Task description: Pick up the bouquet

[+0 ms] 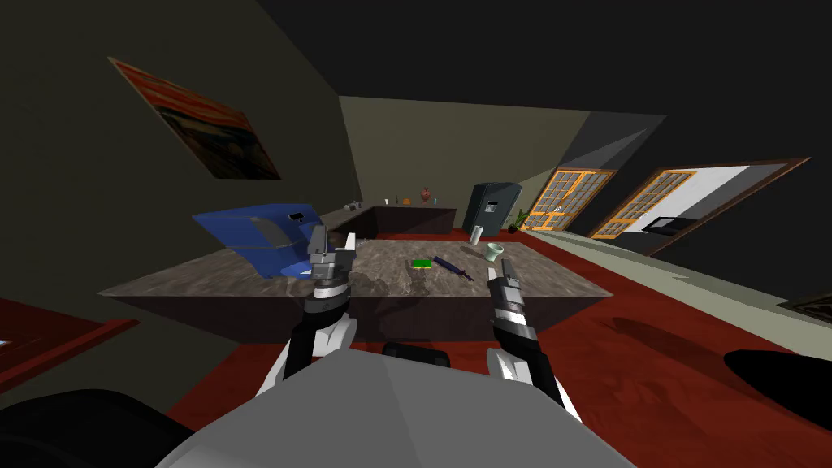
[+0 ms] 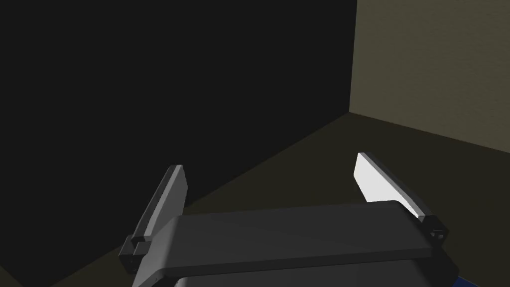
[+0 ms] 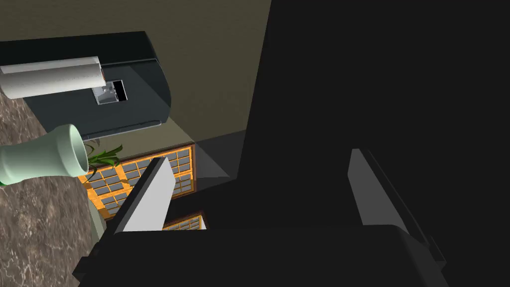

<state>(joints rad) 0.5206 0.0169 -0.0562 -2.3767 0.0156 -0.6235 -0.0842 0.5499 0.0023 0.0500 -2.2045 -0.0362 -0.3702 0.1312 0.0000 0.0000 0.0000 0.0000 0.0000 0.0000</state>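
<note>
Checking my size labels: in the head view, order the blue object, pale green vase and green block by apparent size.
1. blue object, clearly.
2. pale green vase.
3. green block, only slightly smaller.

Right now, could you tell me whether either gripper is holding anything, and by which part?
Nothing is held: the left gripper and the right gripper both stand open and empty.
</note>
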